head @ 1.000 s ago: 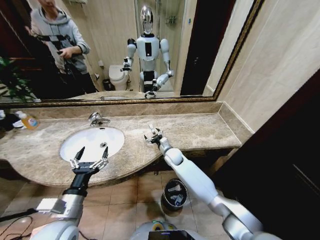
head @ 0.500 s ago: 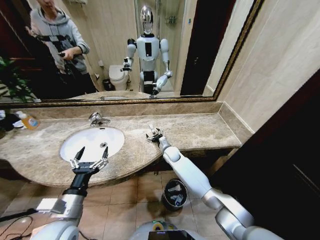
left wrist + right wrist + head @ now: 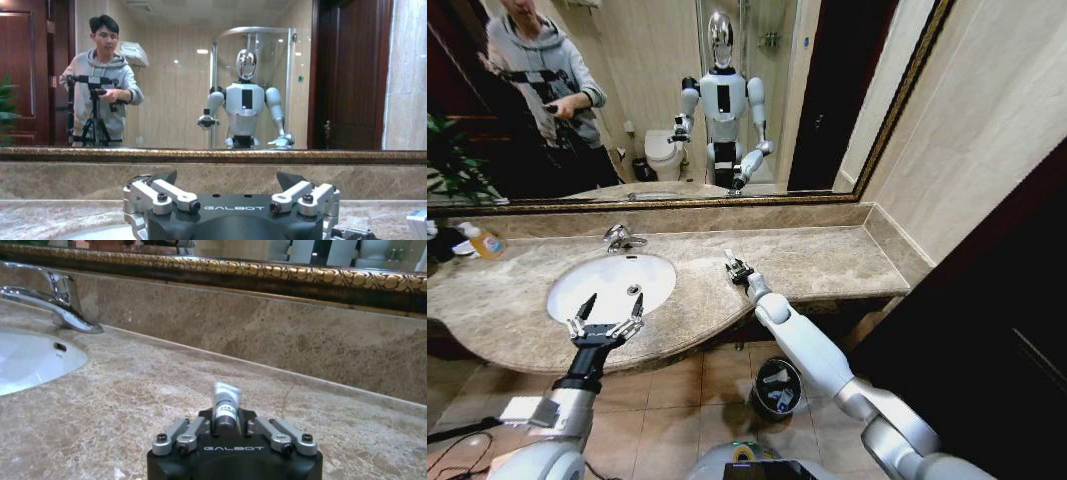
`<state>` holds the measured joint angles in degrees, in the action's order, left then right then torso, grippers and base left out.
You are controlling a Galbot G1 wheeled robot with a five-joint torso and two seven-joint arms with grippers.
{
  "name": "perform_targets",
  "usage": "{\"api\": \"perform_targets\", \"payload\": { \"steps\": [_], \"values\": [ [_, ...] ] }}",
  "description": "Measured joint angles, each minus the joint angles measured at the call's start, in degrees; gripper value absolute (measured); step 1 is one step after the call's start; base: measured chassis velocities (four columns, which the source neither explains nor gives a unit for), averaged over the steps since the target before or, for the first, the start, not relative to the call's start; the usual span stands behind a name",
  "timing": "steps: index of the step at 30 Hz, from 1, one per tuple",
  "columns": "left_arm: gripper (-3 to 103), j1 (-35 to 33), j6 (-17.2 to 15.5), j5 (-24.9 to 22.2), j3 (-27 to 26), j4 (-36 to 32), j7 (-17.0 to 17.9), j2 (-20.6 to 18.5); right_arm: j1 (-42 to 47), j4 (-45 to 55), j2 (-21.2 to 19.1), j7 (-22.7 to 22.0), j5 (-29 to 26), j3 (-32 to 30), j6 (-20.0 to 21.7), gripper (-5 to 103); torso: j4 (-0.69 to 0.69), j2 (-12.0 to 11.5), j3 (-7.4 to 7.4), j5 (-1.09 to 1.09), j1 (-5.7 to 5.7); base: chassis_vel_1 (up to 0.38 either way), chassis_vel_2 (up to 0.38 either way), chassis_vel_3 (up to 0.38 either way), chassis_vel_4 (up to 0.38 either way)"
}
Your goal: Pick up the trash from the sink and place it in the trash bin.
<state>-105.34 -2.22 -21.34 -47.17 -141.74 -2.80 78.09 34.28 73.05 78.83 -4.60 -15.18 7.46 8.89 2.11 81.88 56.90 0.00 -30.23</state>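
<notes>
My right gripper (image 3: 735, 266) is down on the marble counter to the right of the sink (image 3: 577, 290). It is closing on a small white tube (image 3: 225, 399), a piece of trash that sticks out past the fingers (image 3: 193, 432). My left gripper (image 3: 613, 305) is open above the sink's front rim with nothing between its fingers (image 3: 167, 192). The white basin shows its chrome drain (image 3: 634, 290). The trash bin (image 3: 776, 388), black with a metal rim, stands on the floor below the counter and holds some items.
A chrome faucet (image 3: 622, 238) stands behind the basin. A bottle of orange liquid (image 3: 484, 242) sits at the counter's far left. A gold-framed mirror (image 3: 677, 100) lines the wall above the counter's raised marble back edge. The counter (image 3: 837, 262) runs right to a side wall.
The right gripper's fingers, spread a second ago, are drawing together on the small white tube. The right elbow has shifted slightly. The left arm has not moved.
</notes>
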Motion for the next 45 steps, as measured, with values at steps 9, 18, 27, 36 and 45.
{"api": "perform_targets", "payload": {
  "steps": [9, 18, 27, 36, 45],
  "values": [
    [100, 0.0, 0.0, 0.0, 0.0, 0.0, 0.0, 0.0, 1.48, 4.48, -2.8, -0.13, -0.79, -0.84, 0.27, 18, 0.0, 0.0, 0.0, 0.0, 0.0, 0.0, 0.0, 0.0, 0.0],
    [100, 0.0, 0.0, 0.0, 0.0, 0.0, 0.01, 0.0, 11.69, 19.41, -13.08, 1.67, -0.43, -8.58, -1.07, 18, 0.0, 0.0, 0.0, 0.01, 0.0, 0.0, 0.0, 0.0, 0.0],
    [100, 0.0, 0.0, 0.0, 0.0, 0.0, 0.0, 0.0, 35.43, 38.54, -22.97, 1.95, -3.77, -22.05, -2.81, 18, 0.0, 0.01, -0.01, 0.02, 0.01, 0.0, 0.0, 0.0, 0.0],
    [100, 0.0, 0.0, 0.0, 0.0, 0.0, -0.02, 0.0, 63.64, 46.68, -20.5, 3.54, -0.18, -36.26, -14.2, 18, -0.01, 0.01, -0.01, 0.01, 0.01, 0.0, 0.0, 0.0, 0.0],
    [100, 0.0, 0.0, 0.0, 0.0, 0.0, 0.0, 0.0, 74.9, 42.29, -13.76, 3.79, 10.47, -33.67, -20.93, 18, 0.0, 0.01, -0.01, -0.01, 0.01, 0.0, 0.0, 0.0, 0.0]
  ]
}}
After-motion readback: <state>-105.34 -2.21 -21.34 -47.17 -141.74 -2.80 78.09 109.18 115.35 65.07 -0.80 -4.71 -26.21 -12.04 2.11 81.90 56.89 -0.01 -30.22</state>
